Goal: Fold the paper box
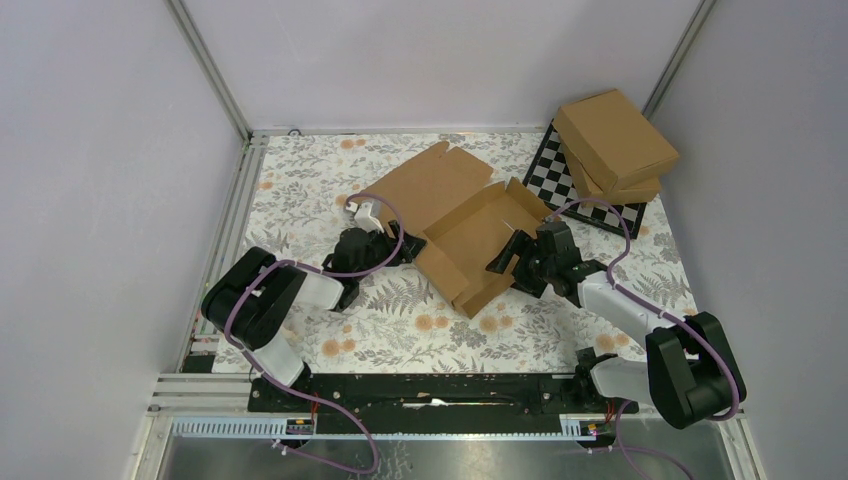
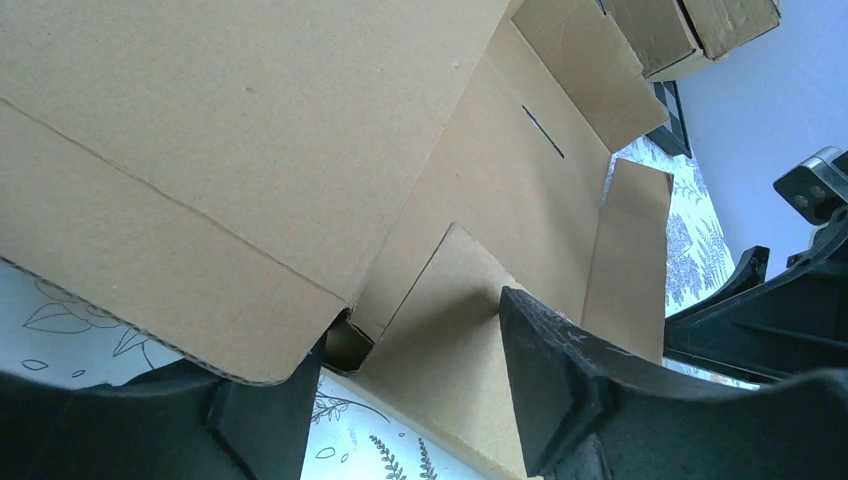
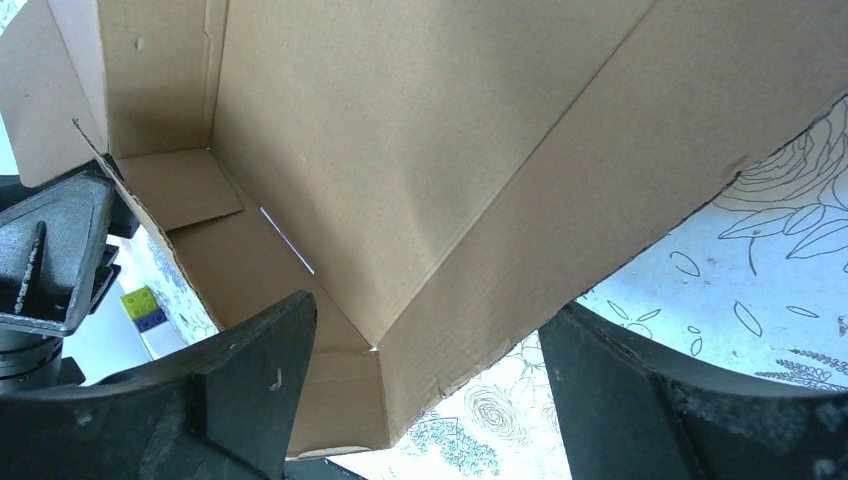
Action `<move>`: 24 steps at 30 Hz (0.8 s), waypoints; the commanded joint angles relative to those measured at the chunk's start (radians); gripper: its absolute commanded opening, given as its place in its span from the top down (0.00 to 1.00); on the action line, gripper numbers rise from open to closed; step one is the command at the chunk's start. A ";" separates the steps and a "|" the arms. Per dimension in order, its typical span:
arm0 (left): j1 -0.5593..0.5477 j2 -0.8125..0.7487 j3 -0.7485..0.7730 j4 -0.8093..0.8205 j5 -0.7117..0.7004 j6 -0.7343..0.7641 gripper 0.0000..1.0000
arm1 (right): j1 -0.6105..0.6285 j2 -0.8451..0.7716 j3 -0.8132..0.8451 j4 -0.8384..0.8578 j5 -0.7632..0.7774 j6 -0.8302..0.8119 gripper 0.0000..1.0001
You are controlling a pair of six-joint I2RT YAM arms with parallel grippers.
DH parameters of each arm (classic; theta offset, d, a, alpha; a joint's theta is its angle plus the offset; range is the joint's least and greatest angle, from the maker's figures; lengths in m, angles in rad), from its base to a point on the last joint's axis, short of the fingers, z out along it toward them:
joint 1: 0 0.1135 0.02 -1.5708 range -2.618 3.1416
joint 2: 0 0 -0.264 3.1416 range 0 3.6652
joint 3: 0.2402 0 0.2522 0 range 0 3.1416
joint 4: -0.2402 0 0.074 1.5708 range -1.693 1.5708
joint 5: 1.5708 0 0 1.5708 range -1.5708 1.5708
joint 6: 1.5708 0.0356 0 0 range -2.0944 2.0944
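Cardboard is halfway to a tray here. Your box [image 1: 470, 240] sits mid-table [image 1: 400, 330] between the two grippers, floor down, some walls raised, and the lid [image 1: 432, 185] lying open and flat. I judge you are at the wall-forming step, with the lid not yet closed.

Your left gripper [image 1: 405, 250] is at the box's left corner. In its wrist view the fingers [image 2: 560, 390] stand well apart with a cardboard edge between them and nothing pinched, so its jaws are parted and empty. Your right gripper [image 1: 503, 262] reaches in from the right. Its fingers [image 3: 250, 400] straddle the near-right wall [image 3: 520, 270], one inside and one outside, with a gap on each side, so it too is spread wide and holds nothing.

Next, as I judge it, you need to bring that wall upright, fold its end flaps in, then fold the end walls over them and seat their tabs in the slots [image 2: 545, 130]. The other gripper should steady the tray against sliding.

In the top view the box's long axis runs on a diagonal, with the lid pointing far-left, the tray end near-right and the open side up. The made-up boxes [image 1: 615, 140] on the chessboard [image 1: 560, 190] are well apart at the far right, so leave them.
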 commanded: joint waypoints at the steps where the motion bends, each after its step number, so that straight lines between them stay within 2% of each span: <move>1: -0.003 -0.011 0.025 0.081 0.046 0.006 0.35 | -0.003 0.006 0.044 0.046 -0.022 -0.007 0.13; 9: -0.003 -0.012 0.020 0.098 0.057 0.001 0.31 | -0.003 0.016 0.069 0.046 -0.033 0.015 0.07; 14: -0.003 -0.006 0.024 0.104 0.063 -0.004 0.32 | -0.002 0.017 0.072 0.045 -0.034 0.015 0.13; 24: -0.005 0.001 0.029 0.105 0.070 -0.007 0.32 | -0.003 0.052 0.101 0.045 -0.069 0.020 0.18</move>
